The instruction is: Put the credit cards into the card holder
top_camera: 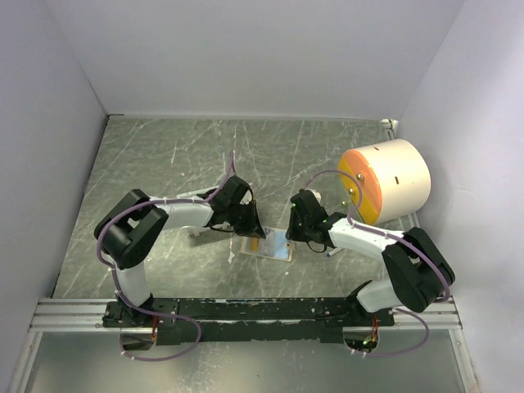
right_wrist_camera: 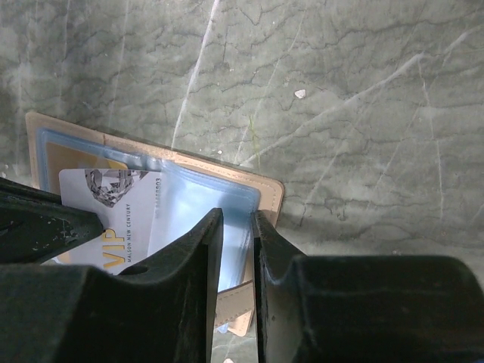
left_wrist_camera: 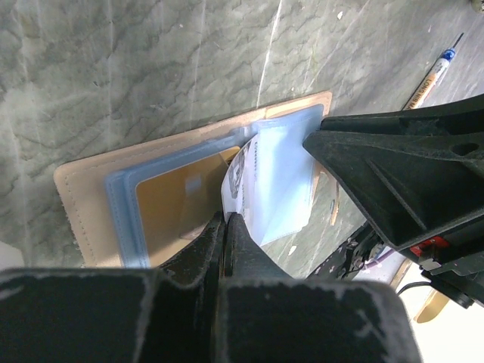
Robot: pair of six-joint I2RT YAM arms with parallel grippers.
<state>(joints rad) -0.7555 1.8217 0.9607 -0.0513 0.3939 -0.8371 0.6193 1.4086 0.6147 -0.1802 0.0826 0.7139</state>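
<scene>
The tan card holder [top_camera: 274, 248] lies open on the marbled table between both grippers, its clear blue sleeves facing up [left_wrist_camera: 83, 197] [right_wrist_camera: 270, 189]. A yellow credit card [left_wrist_camera: 174, 204] sits inside the left sleeve. My left gripper [left_wrist_camera: 225, 219] [top_camera: 254, 225] is shut on the edge of a white credit card [left_wrist_camera: 237, 178] marked VIP [right_wrist_camera: 98, 204], which lies partly inside a sleeve. My right gripper [right_wrist_camera: 238, 217] [top_camera: 300, 229] hovers at the holder's right edge. Its jaws stand a narrow gap apart, with the blue sleeve [right_wrist_camera: 189, 204] showing between them.
A large cream cylinder with an orange face [top_camera: 385, 182] lies at the right, behind my right arm. A thin pen [left_wrist_camera: 432, 76] [top_camera: 332, 252] rests on the table just right of the holder. White walls close in the table on three sides.
</scene>
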